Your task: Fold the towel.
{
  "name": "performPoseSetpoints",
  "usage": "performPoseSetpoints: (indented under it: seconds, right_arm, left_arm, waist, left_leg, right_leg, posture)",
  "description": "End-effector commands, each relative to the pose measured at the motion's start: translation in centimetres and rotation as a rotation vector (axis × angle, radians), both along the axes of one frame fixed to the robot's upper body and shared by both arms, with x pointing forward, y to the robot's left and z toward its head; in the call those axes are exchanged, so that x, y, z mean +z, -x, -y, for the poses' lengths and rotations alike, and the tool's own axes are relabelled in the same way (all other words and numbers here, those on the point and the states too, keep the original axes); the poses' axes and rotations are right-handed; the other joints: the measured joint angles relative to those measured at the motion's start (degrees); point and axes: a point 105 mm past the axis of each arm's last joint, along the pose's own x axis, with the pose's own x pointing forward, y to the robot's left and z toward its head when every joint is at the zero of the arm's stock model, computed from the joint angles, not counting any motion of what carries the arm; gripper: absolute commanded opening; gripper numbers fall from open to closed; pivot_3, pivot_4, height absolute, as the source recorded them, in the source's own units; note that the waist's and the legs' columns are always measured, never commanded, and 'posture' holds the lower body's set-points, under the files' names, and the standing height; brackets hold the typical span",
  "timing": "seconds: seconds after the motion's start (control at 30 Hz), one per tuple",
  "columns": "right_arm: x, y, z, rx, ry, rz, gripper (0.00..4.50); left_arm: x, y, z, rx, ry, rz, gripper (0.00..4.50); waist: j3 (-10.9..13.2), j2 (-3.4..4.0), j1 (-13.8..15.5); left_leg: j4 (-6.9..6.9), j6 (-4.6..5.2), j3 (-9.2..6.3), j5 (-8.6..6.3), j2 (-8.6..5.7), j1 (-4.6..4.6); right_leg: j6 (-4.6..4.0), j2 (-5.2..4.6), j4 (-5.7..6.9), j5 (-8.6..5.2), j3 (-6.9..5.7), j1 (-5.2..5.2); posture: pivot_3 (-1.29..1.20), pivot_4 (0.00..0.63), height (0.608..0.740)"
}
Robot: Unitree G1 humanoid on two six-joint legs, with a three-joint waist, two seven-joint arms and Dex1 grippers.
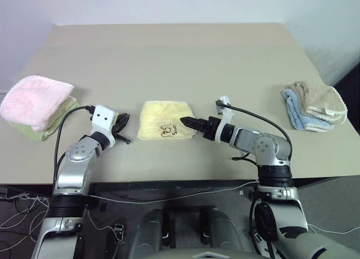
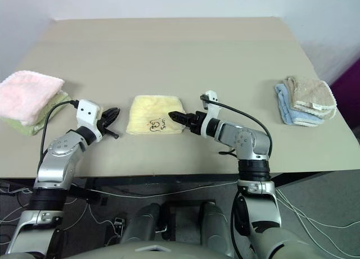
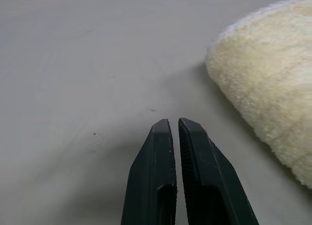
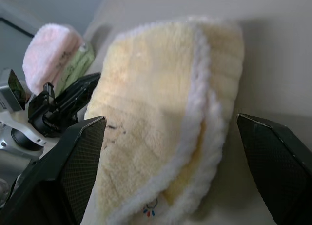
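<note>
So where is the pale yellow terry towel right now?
The folded pale yellow terry towel lies near the front middle of the beige table, between the robot's left hand and right hand.

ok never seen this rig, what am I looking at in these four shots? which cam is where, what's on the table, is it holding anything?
It is a two-armed humanoid robot at a table. Two pictures come from its head, looking down; the other two from cameras on each wrist. In the middle lies a folded yellow towel. A pink towel sits on a green one at the robot's left; a beige towel on a blue one at its right. The left gripper is shut and empty, beside the yellow towel. The right gripper is open around the towel's edge, holding nothing.
</note>
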Motion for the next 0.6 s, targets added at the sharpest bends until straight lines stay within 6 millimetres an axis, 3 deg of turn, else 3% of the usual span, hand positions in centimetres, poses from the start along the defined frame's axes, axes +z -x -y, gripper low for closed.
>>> performPoseSetpoints:
  seconds: [0.03,0.17,0.27,0.6]
  right_arm:
    - [0.4,0.5,-2.1,0.062,-0.022,-0.003,4.48]
    - [0.9,0.8,-3.5,0.089,-0.077,-0.024,4.48]
    - [1.4,0.6,-3.7,0.079,-0.133,-0.051,3.94]
    - [2.3,0.0,-2.7,0.030,-0.205,-0.075,0.66]
  left_arm:
    - [1.3,0.1,0.3,-0.011,-0.010,0.054,0.29]
    - [1.3,-0.1,0.6,-0.018,-0.007,0.053,0.29]
    - [1.2,0.0,0.9,-0.022,-0.004,0.054,0.29]
    - [1.1,0.0,1.3,-0.029,0.002,0.053,0.29]
  waist:
    - [0.00,0.00,0.00]
    - [-0.01,0.00,-0.05]
    - [-0.01,0.00,-0.02]
    - [-0.01,-0.01,0.05]
  left_leg:
    - [0.00,0.00,0.00,0.00,0.00,0.01]
    - [0.01,0.02,0.03,0.01,0.01,0.01]
    - [0.02,0.01,0.03,0.02,0.01,0.01]
    - [0.05,0.01,0.04,0.02,0.01,0.01]
  right_leg:
    - [0.00,0.02,0.01,0.00,0.00,0.01]
    - [0.01,0.18,0.02,0.00,0.00,0.01]
    - [0.01,0.21,0.03,0.00,0.00,0.02]
    - [0.03,0.23,0.03,0.00,-0.01,0.04]
  posture:
    - [0.00,0.150,0.740]
    - [0.00,0.150,0.740]
    - [0.00,0.150,0.740]
    - [0.00,0.150,0.740]
